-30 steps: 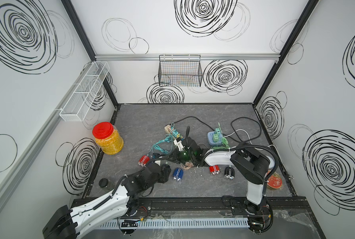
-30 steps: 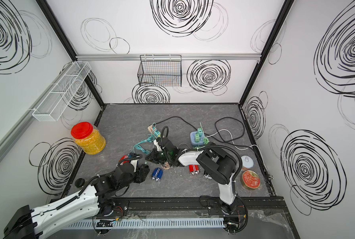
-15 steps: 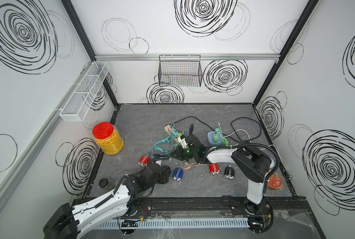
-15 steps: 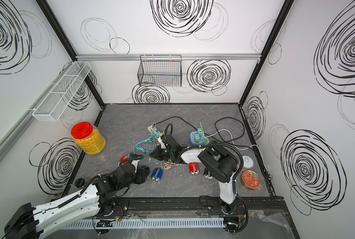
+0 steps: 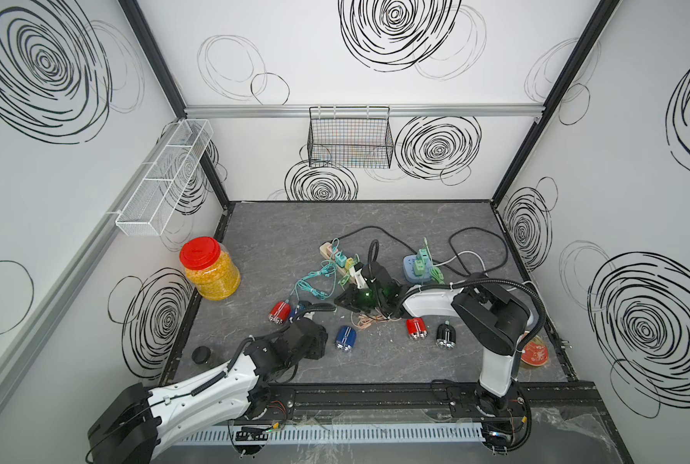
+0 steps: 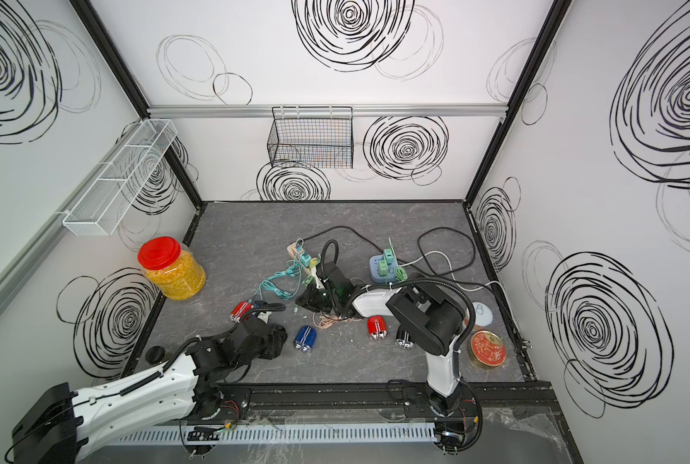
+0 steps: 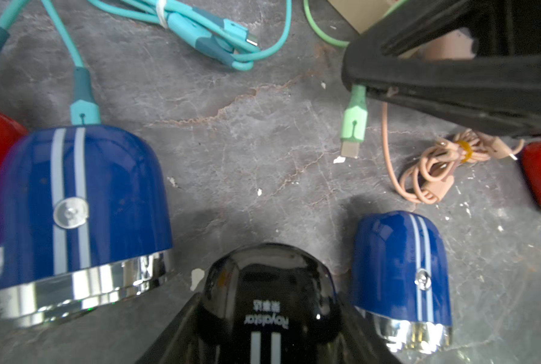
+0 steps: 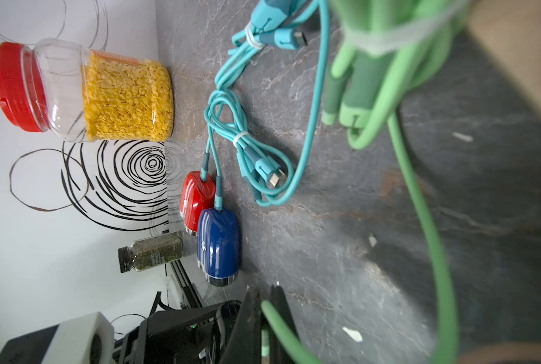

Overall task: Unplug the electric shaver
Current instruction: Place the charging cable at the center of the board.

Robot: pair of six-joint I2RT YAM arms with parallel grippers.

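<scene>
Left wrist shows my left tool (image 7: 267, 327) clamped on the black electric shaver (image 7: 269, 283) near the bench (image 7: 231, 141) front, long axis pointing ahead, while my right tool (image 7: 362, 86), pinched shut on the green cable (image 8: 416, 189), holds its plug (image 7: 353, 126) ahead, clear of the shaver.

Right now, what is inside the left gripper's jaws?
The left gripper holds a black shaver, rounded end sticking out, no cable attached. Its other end is covered by the gripper.

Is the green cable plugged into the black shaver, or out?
Out. In the left wrist view the green plug, pinched by the right gripper, shows its bare metal tip, clear of the black shaver.
</scene>
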